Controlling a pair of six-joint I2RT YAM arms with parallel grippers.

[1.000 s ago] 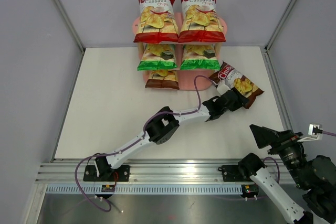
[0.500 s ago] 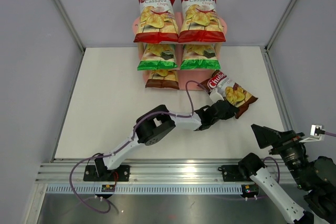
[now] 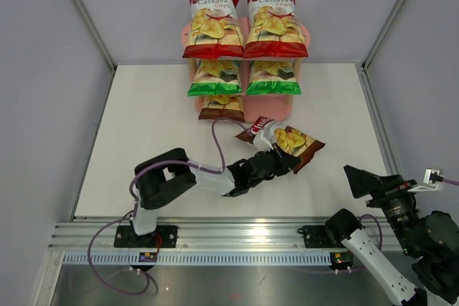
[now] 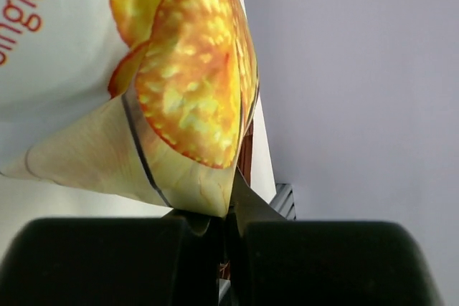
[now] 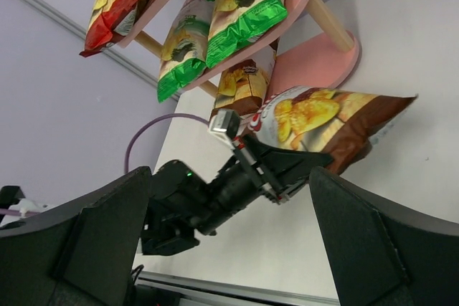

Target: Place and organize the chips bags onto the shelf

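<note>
Five of the six chips bags already sit on the pink shelf point(image 3: 276, 109). Two red bags point(image 3: 213, 25) point(image 3: 273, 23) stand side by side on the top tier. Two green bags point(image 3: 215, 78) point(image 3: 273, 78) fill the middle tier. One brown bag point(image 3: 221, 107) occupies the left half of the bottom tier, and the pink board beside it on the right is bare.

The sixth bag point(image 3: 290, 142), also brown, is not yet on the shelf. It lies tilted over the worktop point(image 3: 143, 127), in front of the shelf and a little right of centre, with its top pointing towards the bare spot. The left hand point(image 3: 281, 163) is clamped on its lower edge. The left wrist view shows the bag's printed side pinched between the closed fingers.

The right hand point(image 3: 367, 183) waits near the front right corner with its fingers spread wide and nothing between them.

What seems left is one placement: getting this last bag next to its brown twin on the bottom tier, then perhaps some straightening.
</note>
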